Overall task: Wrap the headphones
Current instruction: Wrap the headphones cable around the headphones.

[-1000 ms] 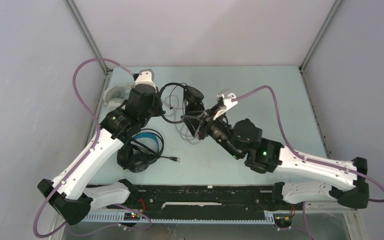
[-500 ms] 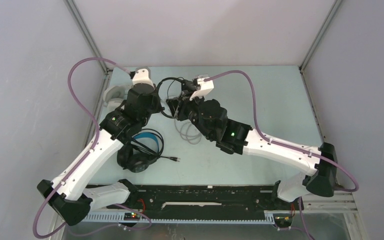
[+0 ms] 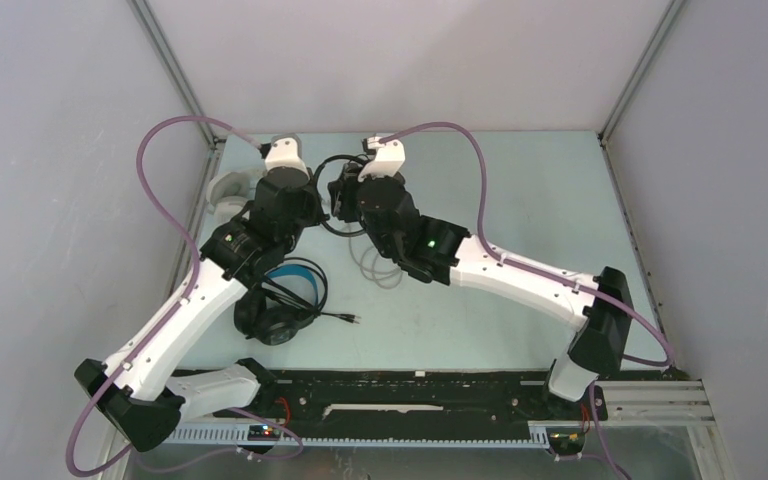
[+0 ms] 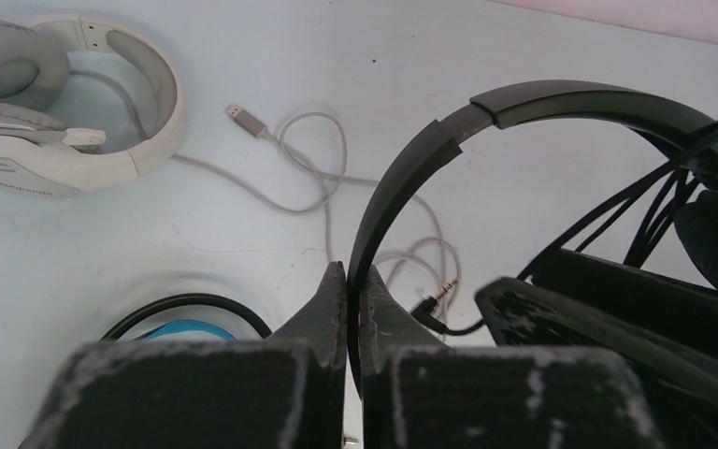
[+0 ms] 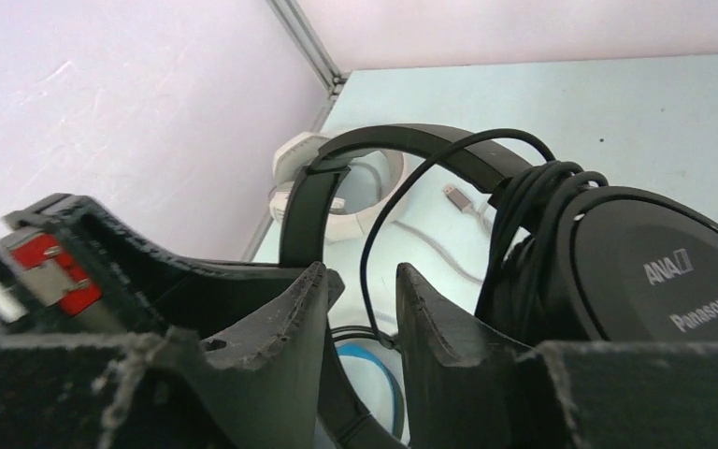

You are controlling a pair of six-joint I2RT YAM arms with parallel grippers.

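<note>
Headphones [image 4: 561, 94]: thin black pair, held above tabletop [image 3: 520, 180].
Left gripper [image 4: 355, 281]: pinching headband.
Right gripper [image 5: 363, 273]: part spread, cord [image 5: 411, 182] between jaws.
Change: right arm [image 3: 520, 285] has swung left to the pair; winding under way.

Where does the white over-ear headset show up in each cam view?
Top external: white over-ear headphones at the far left, partly hidden by the left arm.
Left wrist: top-left corner.
Right wrist: centre-left, behind the black arch.
Shared landmark: the black on-ear headphones, whose headband is visible in all three.
</note>
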